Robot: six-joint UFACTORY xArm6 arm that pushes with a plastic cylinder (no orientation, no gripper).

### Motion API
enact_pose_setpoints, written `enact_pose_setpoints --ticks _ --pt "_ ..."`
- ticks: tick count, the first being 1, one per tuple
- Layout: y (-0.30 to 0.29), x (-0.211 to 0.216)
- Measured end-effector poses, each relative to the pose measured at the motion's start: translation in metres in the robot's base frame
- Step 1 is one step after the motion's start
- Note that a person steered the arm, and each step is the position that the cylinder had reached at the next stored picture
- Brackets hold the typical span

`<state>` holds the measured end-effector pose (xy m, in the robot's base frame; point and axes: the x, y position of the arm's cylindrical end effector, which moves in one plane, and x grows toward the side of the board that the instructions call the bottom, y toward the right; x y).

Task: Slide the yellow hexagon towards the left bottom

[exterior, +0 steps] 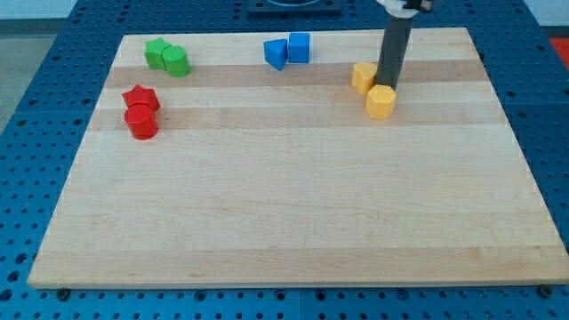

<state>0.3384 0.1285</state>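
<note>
Your yellow hexagon (380, 102) sits on the far right part of the wooden board (293, 222), with a second yellow block (364, 76), its shape hard to make out, just beside it on the far-left side and possibly touching it. My tip (388, 86) comes down right at the hexagon's far edge, between the two yellow blocks and a little to the right; whether it actually touches the hexagon, you cannot tell from here. There is no pincer on this arm, only the dark rod, so nothing is clasped or released. Looking left along the far edge, you find a blue cube (300, 47) touching a blue wedge-like block (276, 53), well apart from the yellow pair. Further left stand a green star (157, 52) and a green cylinder (177, 61), pressed together. Nearer and at the left side, a red star (140, 97) touches a red cylinder (141, 122). Of all these, the red pair lies closest to the near left corner, though still well short of it
</note>
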Motion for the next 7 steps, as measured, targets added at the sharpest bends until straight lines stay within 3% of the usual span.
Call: enact_pose_setpoints --ticks 7 --pt "-0.050 0.096"
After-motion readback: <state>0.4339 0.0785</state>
